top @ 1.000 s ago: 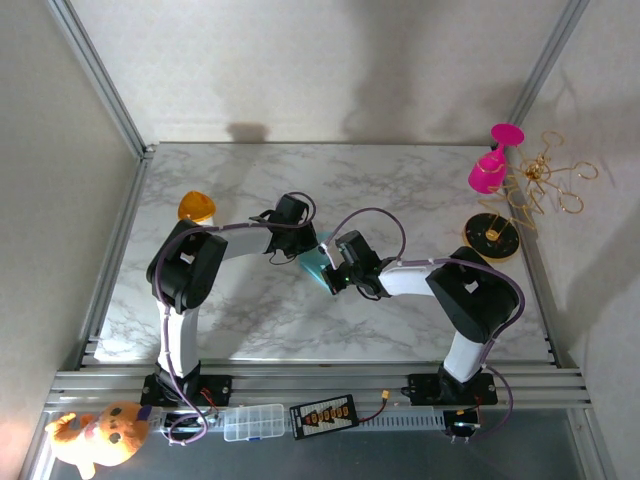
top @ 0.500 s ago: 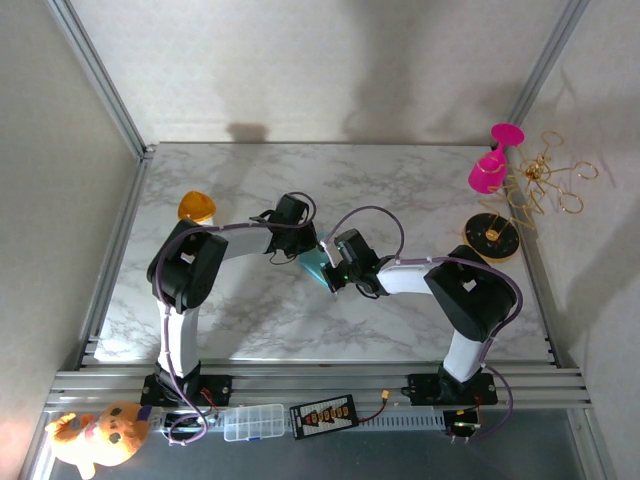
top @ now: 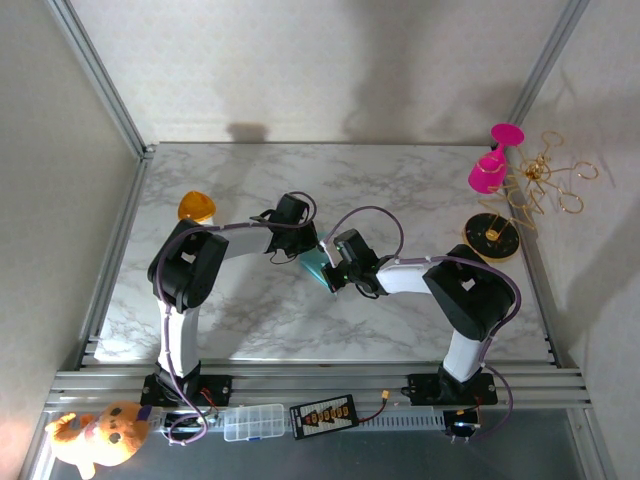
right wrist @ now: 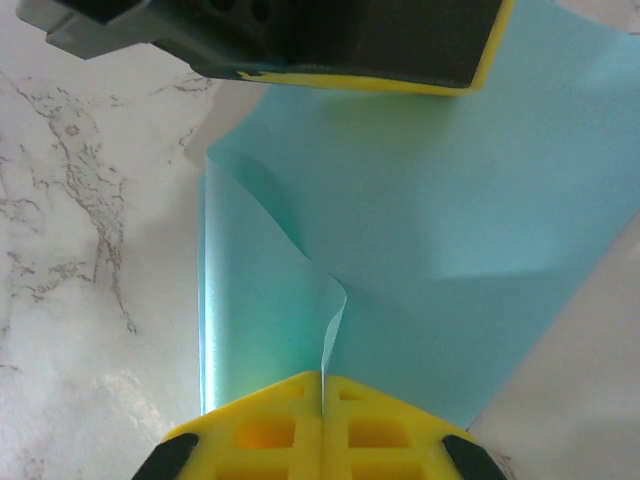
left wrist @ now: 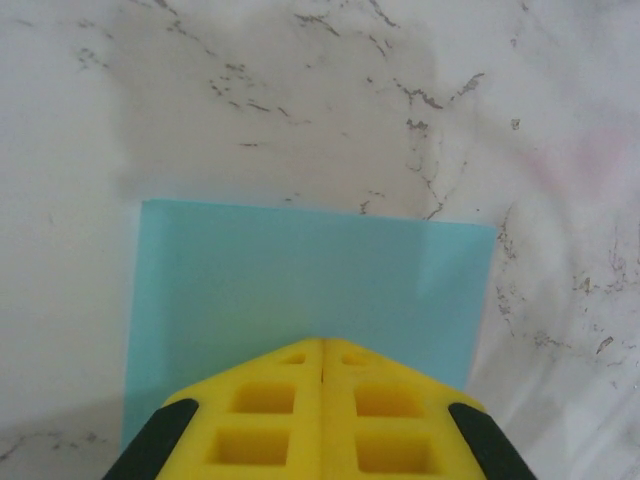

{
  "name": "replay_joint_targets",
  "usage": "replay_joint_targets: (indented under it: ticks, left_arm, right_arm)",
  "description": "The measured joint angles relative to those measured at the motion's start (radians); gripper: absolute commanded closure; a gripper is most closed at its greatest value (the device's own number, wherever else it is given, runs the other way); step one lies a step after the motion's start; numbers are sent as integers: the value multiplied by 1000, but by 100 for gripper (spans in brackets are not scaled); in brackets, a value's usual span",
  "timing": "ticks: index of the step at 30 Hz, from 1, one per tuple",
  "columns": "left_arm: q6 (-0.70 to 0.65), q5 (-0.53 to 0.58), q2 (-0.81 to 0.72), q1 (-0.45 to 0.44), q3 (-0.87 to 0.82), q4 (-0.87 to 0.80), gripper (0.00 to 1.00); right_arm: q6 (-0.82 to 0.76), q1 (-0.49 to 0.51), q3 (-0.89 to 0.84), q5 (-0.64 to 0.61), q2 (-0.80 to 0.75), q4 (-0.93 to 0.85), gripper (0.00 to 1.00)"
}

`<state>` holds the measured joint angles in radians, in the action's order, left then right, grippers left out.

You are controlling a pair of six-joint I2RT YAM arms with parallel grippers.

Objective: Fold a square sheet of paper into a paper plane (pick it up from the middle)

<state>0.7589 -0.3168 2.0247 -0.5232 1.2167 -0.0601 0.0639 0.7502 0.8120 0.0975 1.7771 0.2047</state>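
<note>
The square sheet of paper (top: 317, 266) is teal and lies mid-table between both grippers. In the left wrist view it is a flat rectangle (left wrist: 310, 280) on the marble. My left gripper (left wrist: 322, 342) is shut, its yellow tips pressed on the paper's near part (top: 304, 254), with nothing between the fingers. In the right wrist view the sheet (right wrist: 480, 190) has one edge curled up off the lower layer. My right gripper (right wrist: 322, 378) is shut on that raised edge (top: 329, 275). The left gripper's dark fingers (right wrist: 330, 40) sit on the far side of the sheet.
An orange dome (top: 197, 207) sits back left of the left arm. A pink cup-shaped object (top: 489, 167), a gold wire stand (top: 545, 185) and a black round base (top: 492, 236) stand at the right edge. A metal rail (top: 320, 380) borders the table's near side.
The right arm has edged slightly left toward the left gripper, still holding the paper's edge. The left arm has stayed put.
</note>
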Motion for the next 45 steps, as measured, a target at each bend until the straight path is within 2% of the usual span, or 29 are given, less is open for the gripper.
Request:
replay_joint_targets:
  ticks: [9, 15, 21, 27, 37, 45]
  left_arm:
    - [0, 3, -8, 0, 3, -16, 90]
    - [20, 6, -64, 8, -9, -48, 86]
    - [82, 28, -211, 35, -115, -11, 82]
    - [166, -11, -281, 27, -231, 62, 76]
    - [274, -74, -275, -39, -293, 154, 89]
    - [304, -75, -236, -50, -297, 177, 91]
  right_arm:
    - [0, 0, 9, 0, 7, -7, 99]
    - [0, 0, 9, 0, 7, -6, 99]
    - [0, -1, 9, 0, 7, -6, 99]
    - [0, -2, 9, 3, 8, -6, 99]
    - [0, -3, 16, 8, 16, 1, 99]
    - [0, -3, 19, 8, 19, 1, 98]
